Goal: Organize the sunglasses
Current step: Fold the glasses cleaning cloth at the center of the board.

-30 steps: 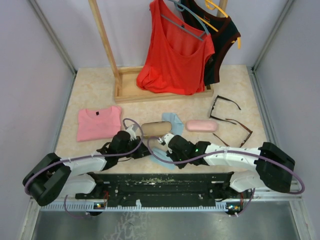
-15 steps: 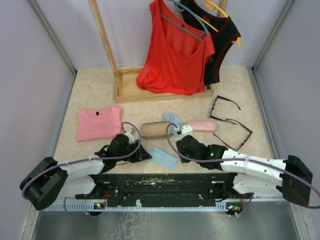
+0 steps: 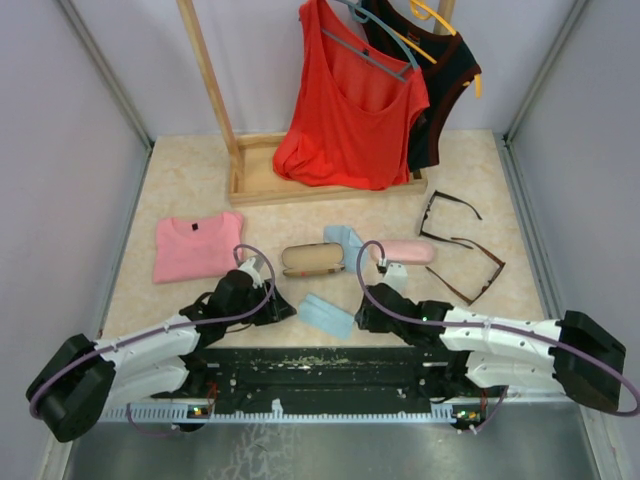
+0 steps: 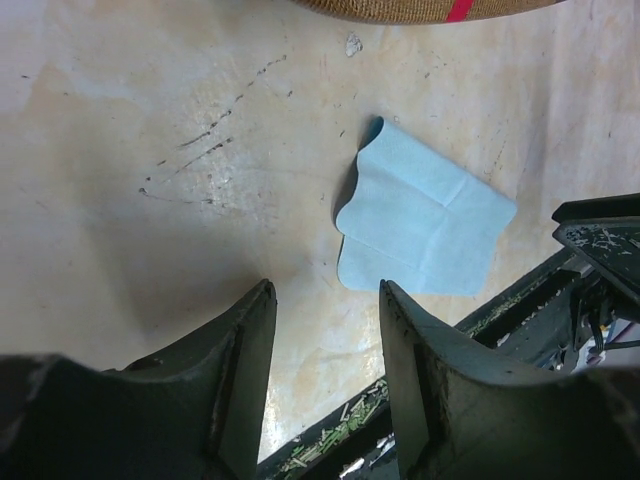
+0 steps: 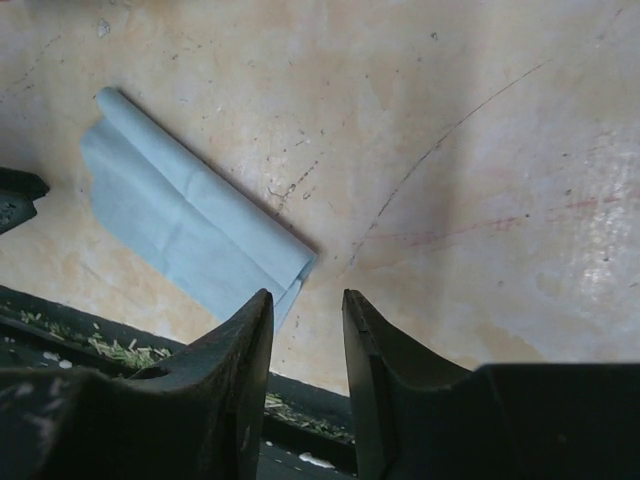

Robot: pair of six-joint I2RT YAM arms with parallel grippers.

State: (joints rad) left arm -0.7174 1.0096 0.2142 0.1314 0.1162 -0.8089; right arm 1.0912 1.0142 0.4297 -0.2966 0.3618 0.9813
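Observation:
Two pairs of sunglasses lie at the right of the table, both far from my grippers. The black-framed pair is farther back, and the reddish-brown pair sits nearer, arms unfolded. My left gripper hovers low over the table, open, with nothing between its fingers. My right gripper is also open and empty. Between them lies a folded light-blue cloth, touching neither gripper.
A brown plaid case and a pink case lie mid-table, with a second blue cloth between them. A folded pink shirt is at left. A wooden rack base with hanging tops stands behind.
Both grippers have opened and drawn back from the blue cloth, the left toward the left and the right toward the right. The cloth now lies folded on the table.

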